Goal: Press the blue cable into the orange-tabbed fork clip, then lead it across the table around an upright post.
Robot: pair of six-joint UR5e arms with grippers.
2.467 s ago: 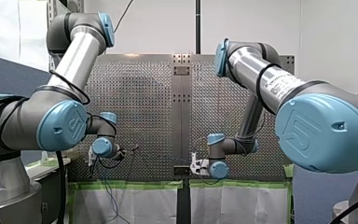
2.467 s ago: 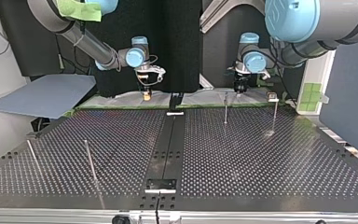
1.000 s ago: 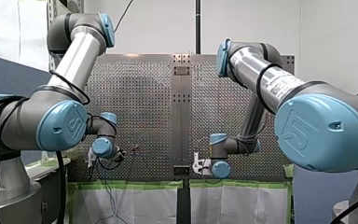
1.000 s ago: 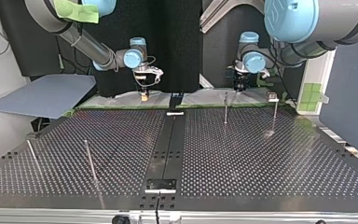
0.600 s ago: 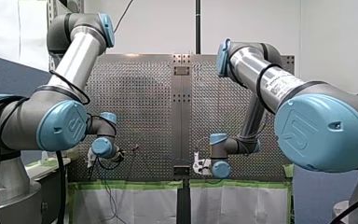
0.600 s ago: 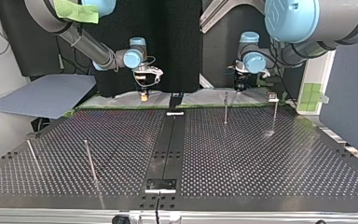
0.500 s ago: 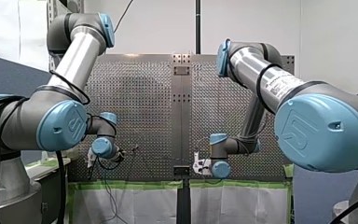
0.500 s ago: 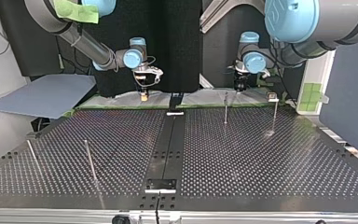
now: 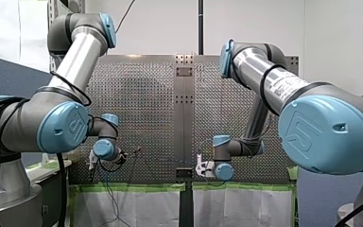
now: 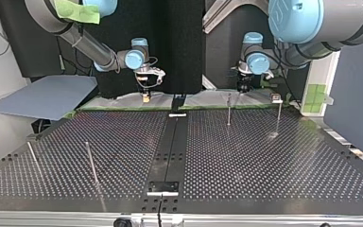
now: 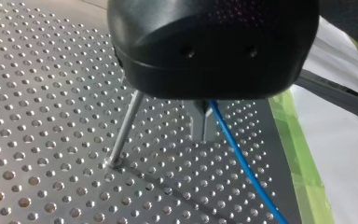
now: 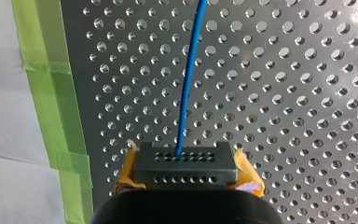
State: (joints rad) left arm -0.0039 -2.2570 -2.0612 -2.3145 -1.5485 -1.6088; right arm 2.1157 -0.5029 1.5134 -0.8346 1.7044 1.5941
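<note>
The thin blue cable (image 12: 189, 79) runs over the perforated metal surface (image 12: 284, 93) near its green tape edging (image 12: 51, 93), clamped in my right arm's jaws, closed on it with their yellow pads (image 12: 248, 173), and seemingly also in my left arm's jaws, closed just beside a slim upright steel post (image 11: 127, 126).

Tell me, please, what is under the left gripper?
Under the left gripper: the perforated table, a post standing beside its fingers, and the cable running from them toward the green tape. The gripper's body covers the post's top.
</note>
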